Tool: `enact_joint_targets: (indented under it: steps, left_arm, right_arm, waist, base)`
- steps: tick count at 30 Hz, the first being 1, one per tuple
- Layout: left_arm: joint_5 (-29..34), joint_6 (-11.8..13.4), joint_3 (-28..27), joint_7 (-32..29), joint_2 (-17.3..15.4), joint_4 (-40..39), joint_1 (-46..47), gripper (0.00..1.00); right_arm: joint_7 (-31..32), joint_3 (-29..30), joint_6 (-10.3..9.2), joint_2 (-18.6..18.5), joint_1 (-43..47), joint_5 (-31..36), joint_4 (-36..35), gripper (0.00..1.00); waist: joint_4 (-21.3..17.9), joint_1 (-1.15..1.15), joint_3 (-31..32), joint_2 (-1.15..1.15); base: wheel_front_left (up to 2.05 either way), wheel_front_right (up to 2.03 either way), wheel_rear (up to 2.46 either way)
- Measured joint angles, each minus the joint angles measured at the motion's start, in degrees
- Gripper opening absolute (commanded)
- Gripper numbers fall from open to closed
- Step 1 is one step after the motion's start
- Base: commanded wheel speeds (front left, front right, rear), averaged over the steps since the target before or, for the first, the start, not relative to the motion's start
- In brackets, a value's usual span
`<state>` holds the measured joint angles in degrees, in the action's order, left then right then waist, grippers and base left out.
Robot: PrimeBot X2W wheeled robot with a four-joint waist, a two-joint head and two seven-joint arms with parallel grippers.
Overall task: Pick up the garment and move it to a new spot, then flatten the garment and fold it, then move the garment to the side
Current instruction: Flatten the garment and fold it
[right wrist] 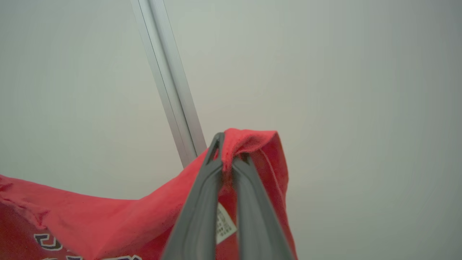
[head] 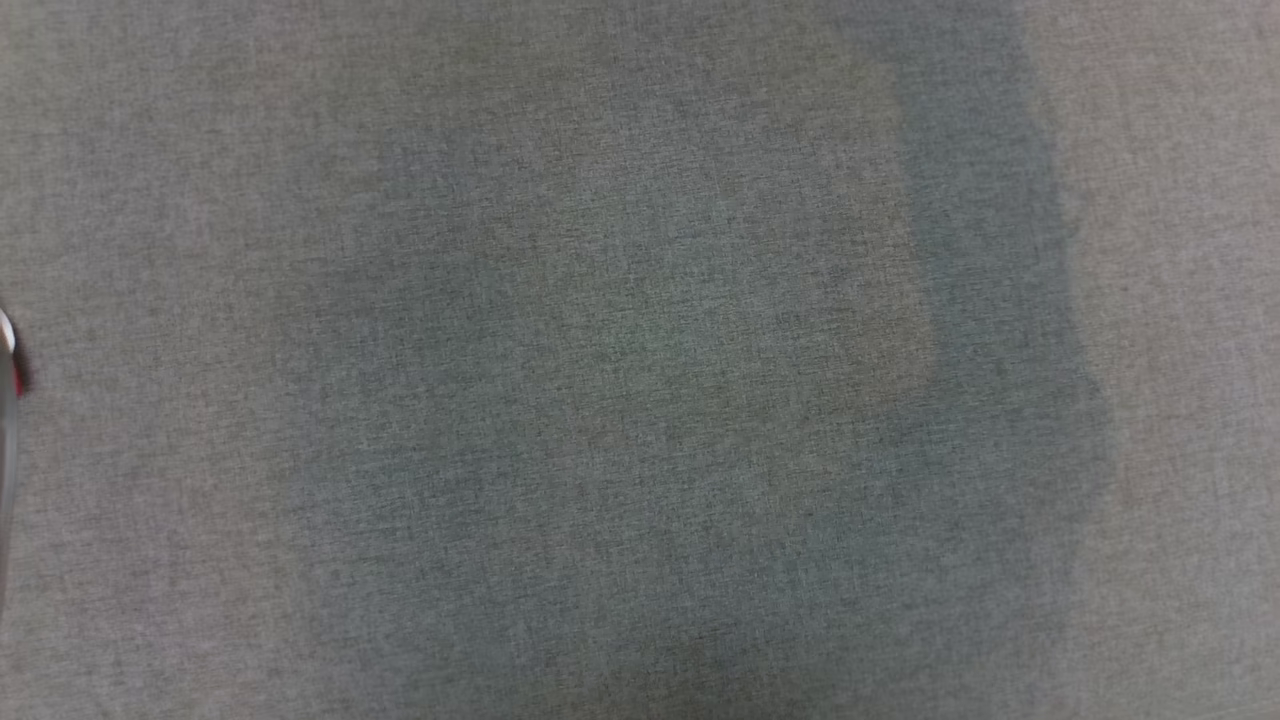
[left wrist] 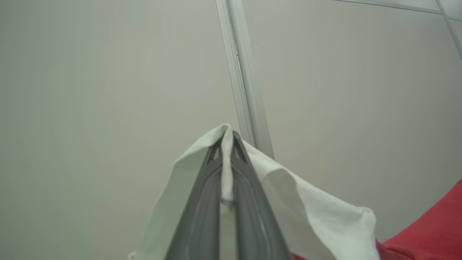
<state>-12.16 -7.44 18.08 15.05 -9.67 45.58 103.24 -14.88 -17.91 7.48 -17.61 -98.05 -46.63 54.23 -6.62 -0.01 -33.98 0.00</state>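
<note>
The garment is red with a white part and dark-outlined lettering. In the left wrist view my left gripper [left wrist: 226, 139] is shut on a fold of the garment's white cloth [left wrist: 325, 216], which drapes to both sides of the fingers; red cloth [left wrist: 433, 224] shows at the lower right. In the right wrist view my right gripper [right wrist: 231, 144] is shut on a bunched red edge of the garment [right wrist: 108, 216], with a small white label [right wrist: 224, 224] between the fingers. The cloth hangs lifted in front of a pale wall.
The head view looks down on a grey woven work surface [head: 640, 360], with a thin pale and red sliver [head: 8, 365] at its left edge. Behind both grippers stand pale wall panels joined by a metal strip [left wrist: 245, 72] [right wrist: 166, 72].
</note>
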Motion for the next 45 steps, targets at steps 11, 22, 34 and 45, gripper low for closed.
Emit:
enact_joint_targets:
  steps: [11,22,34,45]
  left_arm:
    - [0.68,0.14,1.12,0.01,0.47,-5.64,-9.31,0.0]
    - [-1.14,1.62,-1.78,0.0,-2.03,-16.56,-34.94,0.0]
    - [-3.45,2.08,-8.26,0.01,1.3,-29.49,-66.02,0.0]
    - [-6.12,1.34,-12.78,0.01,6.05,-34.31,-86.58,0.0]
  right_arm:
    - [-0.1,-4.07,0.0,0.08,6.04,-1.4,-2.05,0.0]
    - [-0.15,-2.52,0.0,3.44,26.83,-1.86,-12.17,0.0]
    - [-0.15,-1.82,0.0,5.03,51.36,-1.19,-20.37,0.0]
    - [-0.15,-0.15,0.0,4.5,69.59,-3.76,-22.77,0.0]
  waist:
    - [1.02,0.01,-0.24,0.0]
    - [0.61,0.0,2.87,-0.01]
    - [1.21,0.0,10.29,-0.01]
    - [3.34,0.0,17.94,-0.02]
  base:
    - [0.0,0.0,0.0]
    - [0.0,0.0,0.0]
    - [0.0,0.0,0.0]
    - [0.0,0.0,0.0]
